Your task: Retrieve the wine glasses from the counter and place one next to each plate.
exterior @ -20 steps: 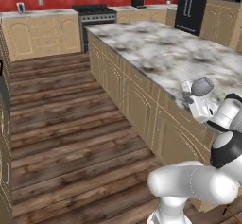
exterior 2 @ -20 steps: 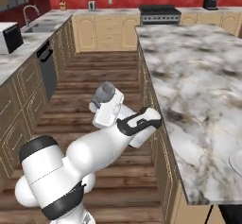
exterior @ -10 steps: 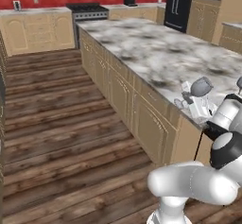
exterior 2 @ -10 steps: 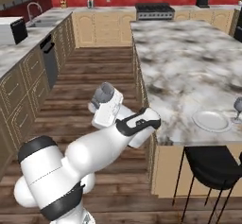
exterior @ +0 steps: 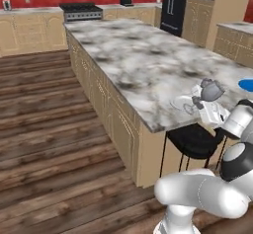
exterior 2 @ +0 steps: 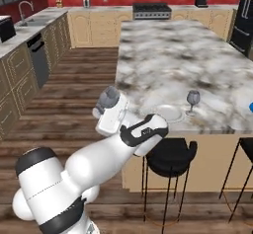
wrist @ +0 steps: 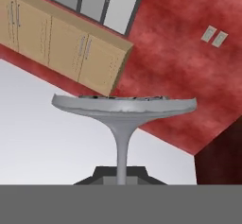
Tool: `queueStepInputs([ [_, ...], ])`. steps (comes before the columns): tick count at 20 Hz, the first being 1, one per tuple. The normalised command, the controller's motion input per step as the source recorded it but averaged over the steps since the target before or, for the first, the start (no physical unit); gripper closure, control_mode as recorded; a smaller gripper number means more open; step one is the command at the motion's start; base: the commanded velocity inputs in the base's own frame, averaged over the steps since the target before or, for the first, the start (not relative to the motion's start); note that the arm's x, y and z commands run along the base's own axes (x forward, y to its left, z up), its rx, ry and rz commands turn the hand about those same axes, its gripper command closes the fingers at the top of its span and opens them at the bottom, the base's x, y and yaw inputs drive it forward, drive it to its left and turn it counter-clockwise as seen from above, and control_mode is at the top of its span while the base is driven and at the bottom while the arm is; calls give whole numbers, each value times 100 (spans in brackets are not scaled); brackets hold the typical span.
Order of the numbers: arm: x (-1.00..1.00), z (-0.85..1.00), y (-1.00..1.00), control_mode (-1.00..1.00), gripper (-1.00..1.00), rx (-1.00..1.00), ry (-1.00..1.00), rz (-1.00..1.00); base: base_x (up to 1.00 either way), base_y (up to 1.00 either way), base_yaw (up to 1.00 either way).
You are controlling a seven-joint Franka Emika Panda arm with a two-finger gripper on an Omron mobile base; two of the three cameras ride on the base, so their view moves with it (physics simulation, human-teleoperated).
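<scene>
Here R base cam adds 2nd wine glass (exterior 2: 193, 98) beside white plate (exterior 2: 168, 112).

held wine glass (wrist: 124, 124): stem runs down into the jaws in the hand view, foot and part of the jaws visible there. blue plate (exterior: 246, 85) cut by the right edge in the left base view. white plate (exterior: 181, 101) partly hidden behind the gripper (exterior: 205, 99). counter (exterior 2: 173, 60) cut off at right.

Even, bright, shadowless light throughout; no glare on the marble surface (exterior 2: 188, 60). Rendering is soft and coarse, slightly blurred; edges stay undistorted.
</scene>
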Motion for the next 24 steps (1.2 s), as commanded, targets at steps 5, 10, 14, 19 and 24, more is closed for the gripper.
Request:
queueStepInputs([
  [5,0,0,0,100,100,0,0,0,-7,-100,29],
  [10,0,0,0,100,100,0,0,0,-51,-100,16],
  [14,0,0,0,100,100,0,0,0,-75,-100,6],
  [19,0,0,0,100,100,0,0,0,-30,-100,3],
  [24,0,0,0,100,100,0,0,0,7,-100,9],
])
